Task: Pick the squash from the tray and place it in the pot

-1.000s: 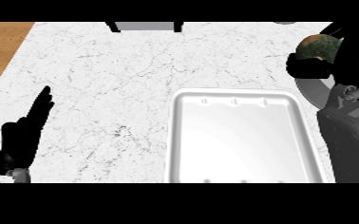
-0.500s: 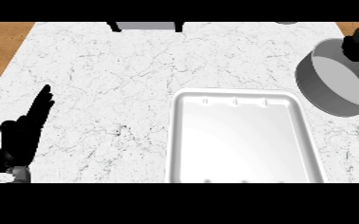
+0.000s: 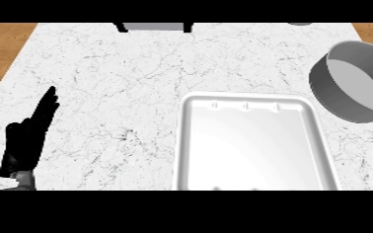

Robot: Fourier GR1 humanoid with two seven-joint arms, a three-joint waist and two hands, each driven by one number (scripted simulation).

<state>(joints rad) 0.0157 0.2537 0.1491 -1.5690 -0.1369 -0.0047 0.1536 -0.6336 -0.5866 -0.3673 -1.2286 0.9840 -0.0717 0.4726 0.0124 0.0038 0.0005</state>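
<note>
The left hand (image 3: 29, 138) rests at the lower left edge, fingers straight, apart from everything and holding nothing. The marble counter (image 3: 131, 79) carries a dark fixture (image 3: 154, 27) at its far edge, well apart from the work area. The white tray (image 3: 191, 143) lies right of centre and holds no squash. The grey pot (image 3: 320, 86) stands just beside the tray's far right corner, cut by the frame. The squash shows nowhere, and the pot's interior is only partly visible. The right hand is out of view. Nothing obstructs the tray or the pot.
</note>
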